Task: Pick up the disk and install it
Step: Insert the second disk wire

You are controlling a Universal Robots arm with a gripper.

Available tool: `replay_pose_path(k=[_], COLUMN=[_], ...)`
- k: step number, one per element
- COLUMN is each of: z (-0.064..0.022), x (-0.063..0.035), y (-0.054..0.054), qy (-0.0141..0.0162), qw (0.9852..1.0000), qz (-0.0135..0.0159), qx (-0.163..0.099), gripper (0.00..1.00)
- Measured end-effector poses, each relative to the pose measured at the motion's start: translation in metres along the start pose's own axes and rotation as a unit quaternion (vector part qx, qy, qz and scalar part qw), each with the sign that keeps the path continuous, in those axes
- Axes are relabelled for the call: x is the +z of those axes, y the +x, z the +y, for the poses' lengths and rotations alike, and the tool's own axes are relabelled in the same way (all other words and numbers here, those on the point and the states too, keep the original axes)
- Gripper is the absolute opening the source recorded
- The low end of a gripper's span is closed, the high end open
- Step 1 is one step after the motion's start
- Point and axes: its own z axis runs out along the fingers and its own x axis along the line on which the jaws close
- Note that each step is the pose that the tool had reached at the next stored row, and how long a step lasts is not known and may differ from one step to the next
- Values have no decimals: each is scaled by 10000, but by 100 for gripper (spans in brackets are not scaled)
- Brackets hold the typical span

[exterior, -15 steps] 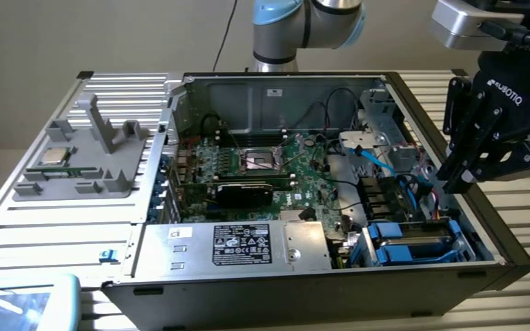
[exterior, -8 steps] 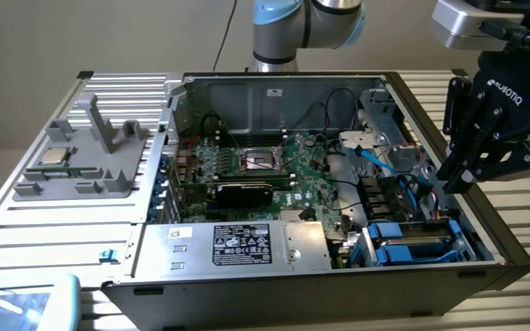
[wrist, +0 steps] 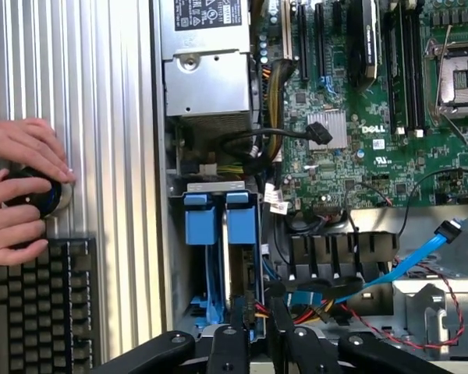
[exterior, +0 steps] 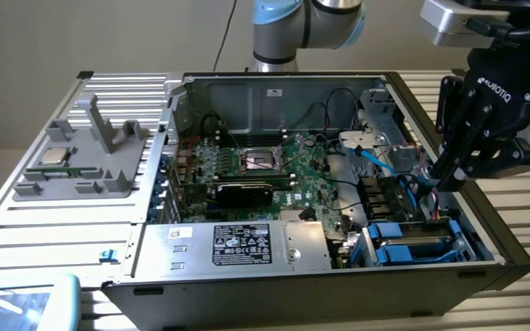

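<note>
Exterior view: gripper (exterior: pixel 449 181) hangs over the computer case (exterior: pixel 246 303), at the side toward the exterior view's right, above the drive bay in the case's near corner there. The disk (exterior: pixel 410 243) sits in that bay inside its blue carrier, beside the power supply (exterior: pixel 237 245), and looks seated or nearly so.

Fingers look drawn close together, nothing visibly between them (can't tell for sure whether they touch the carrier).

To do this step well, my read: stay square to the bay rails, press evenly on both blue tabs (wrist: pixel 216 218), keep clear of the blue SATA cable (wrist: pixel 421 253) and the red/black wires just beside the bay.

Hard to make out:
- fingertips, dark among the cables near the wrist view's bottom centre
- disk label and connector end, buried in the bay
- whether the tabs are latched

A person's hands (wrist: pixel 19 187) rest on a knob controller by a keyboard (wrist: pixel 43 304), outside the case.
</note>
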Motion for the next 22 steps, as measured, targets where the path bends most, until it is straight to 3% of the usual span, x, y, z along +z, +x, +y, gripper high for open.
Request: replay_pose_path(k=[5,10,13,17,20,22], z=[38,59,68,74,78,79], x=[18,75,81,90,106,118], y=[-123,-144,-152,-229,-290,-311], qy=[7,6,-34,-99,-128,-133], qw=[9999,9999,9998,9996,9994,9992], qz=[102,167,184,274,330,385], qx=[2,26,23,20,19,20], gripper=[25,25,25,25,25,25])
